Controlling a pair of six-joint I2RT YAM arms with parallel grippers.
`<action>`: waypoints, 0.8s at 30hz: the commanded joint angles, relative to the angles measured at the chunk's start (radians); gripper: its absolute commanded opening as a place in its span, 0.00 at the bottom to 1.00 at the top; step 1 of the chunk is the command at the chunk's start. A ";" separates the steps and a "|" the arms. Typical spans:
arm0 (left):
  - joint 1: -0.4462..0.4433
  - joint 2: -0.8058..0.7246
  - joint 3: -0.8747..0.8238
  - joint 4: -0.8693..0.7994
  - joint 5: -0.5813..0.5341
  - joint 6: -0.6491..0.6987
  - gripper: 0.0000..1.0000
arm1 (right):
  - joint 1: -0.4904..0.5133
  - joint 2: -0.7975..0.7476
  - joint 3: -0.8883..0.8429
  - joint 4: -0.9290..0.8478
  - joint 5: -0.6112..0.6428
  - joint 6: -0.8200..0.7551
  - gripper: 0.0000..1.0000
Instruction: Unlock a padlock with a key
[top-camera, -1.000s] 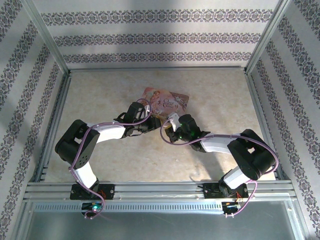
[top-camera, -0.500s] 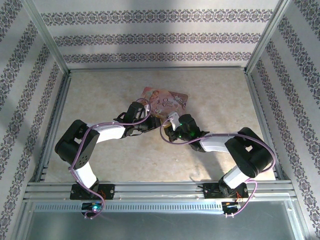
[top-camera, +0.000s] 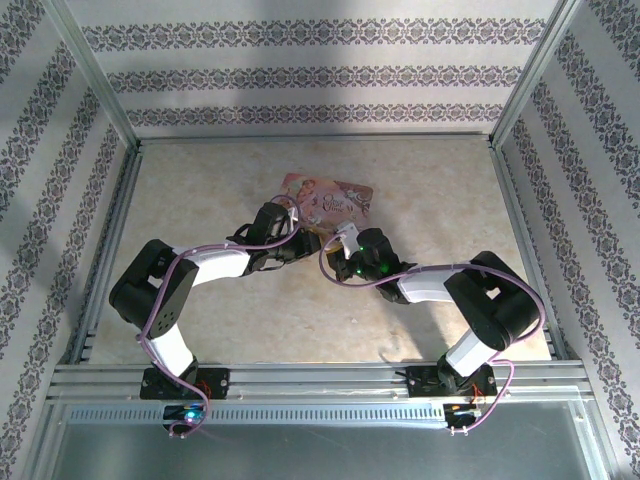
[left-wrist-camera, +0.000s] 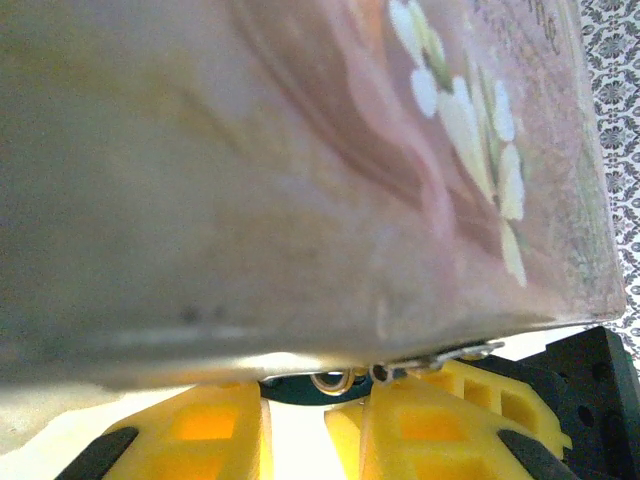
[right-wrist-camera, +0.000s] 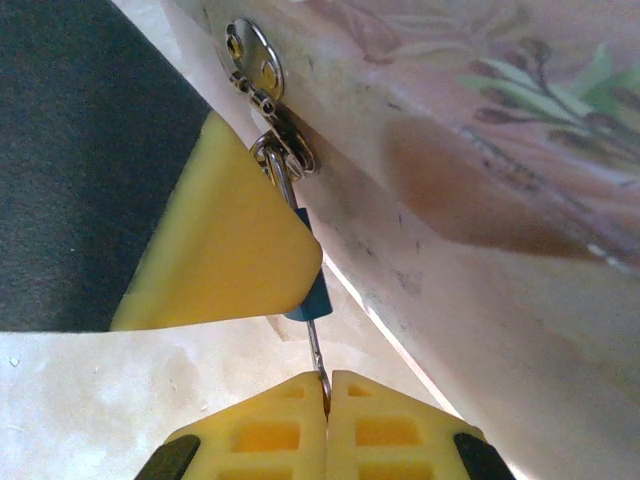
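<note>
At the near side of the pink tin (top-camera: 335, 205), the padlock (right-wrist-camera: 312, 298) hangs by its shackle from the tin's latch (right-wrist-camera: 285, 150). The left gripper (left-wrist-camera: 345, 405) is clamped narrowly on the padlock, apparently to steady it against swinging. The right gripper (right-wrist-camera: 327, 378), fingers pressed together on the key (right-wrist-camera: 315, 350), holds the thin shaft up to the padlock's underside, lined up for turning. Whether the key is fully seated I cannot tell.

Right hand (right-wrist-camera: 327, 385) clamped; left hand (left-wrist-camera: 297, 400) narrowly parted.
</note>
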 joint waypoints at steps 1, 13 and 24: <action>-0.019 -0.041 0.037 0.028 0.085 -0.019 0.22 | -0.001 0.007 0.031 0.228 -0.076 0.031 0.00; -0.019 -0.057 0.044 -0.003 0.096 -0.009 0.22 | -0.009 0.064 0.089 0.306 -0.116 0.009 0.00; -0.019 -0.047 0.046 -0.014 0.102 -0.003 0.22 | -0.046 0.076 0.092 0.366 -0.162 0.019 0.00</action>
